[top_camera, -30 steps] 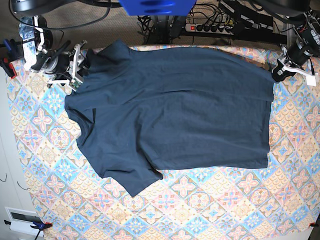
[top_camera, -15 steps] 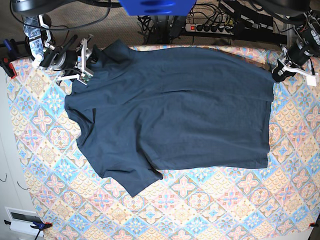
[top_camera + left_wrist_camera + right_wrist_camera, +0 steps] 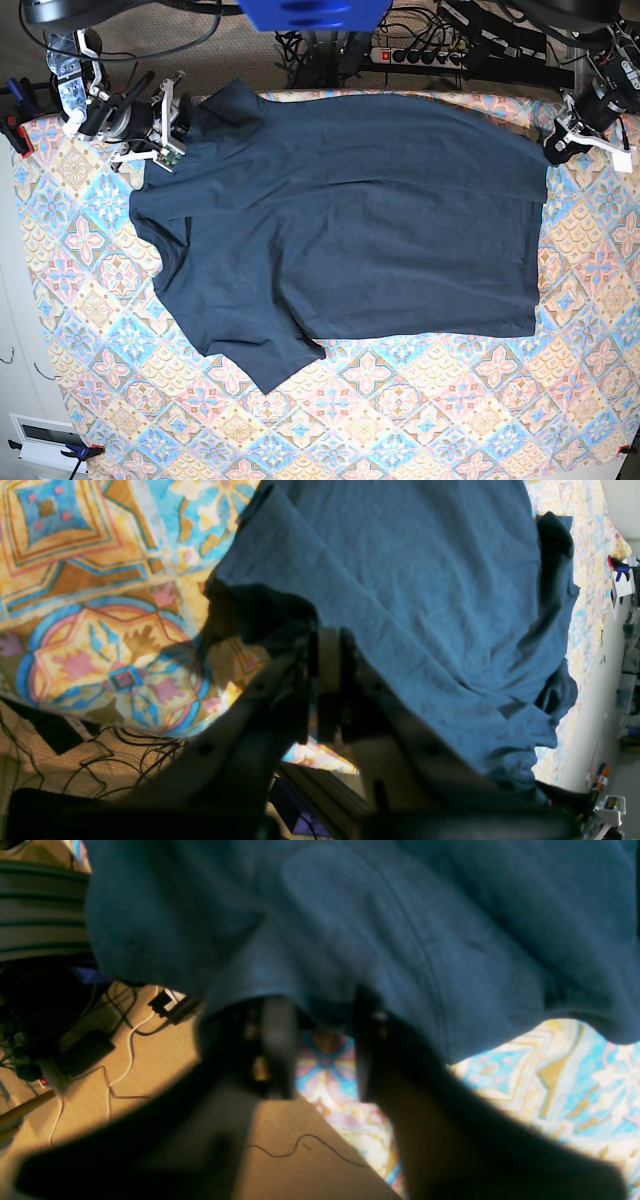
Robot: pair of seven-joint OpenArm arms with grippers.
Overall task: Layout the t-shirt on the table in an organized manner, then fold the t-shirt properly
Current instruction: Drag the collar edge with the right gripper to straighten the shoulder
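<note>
Left pincer [image 3: 327, 645] clamped on t-shirt [image 3: 425, 605] corner.

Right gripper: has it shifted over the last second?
Yes. The right gripper has moved slightly sideways at the table's far edge, beside the t-shirt's sleeve.

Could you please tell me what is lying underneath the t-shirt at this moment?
The t-shirt lies spread on the table, whose patterned cloth shows all around it. Whatever else might be beneath the fabric is covered and cannot be seen.
</note>
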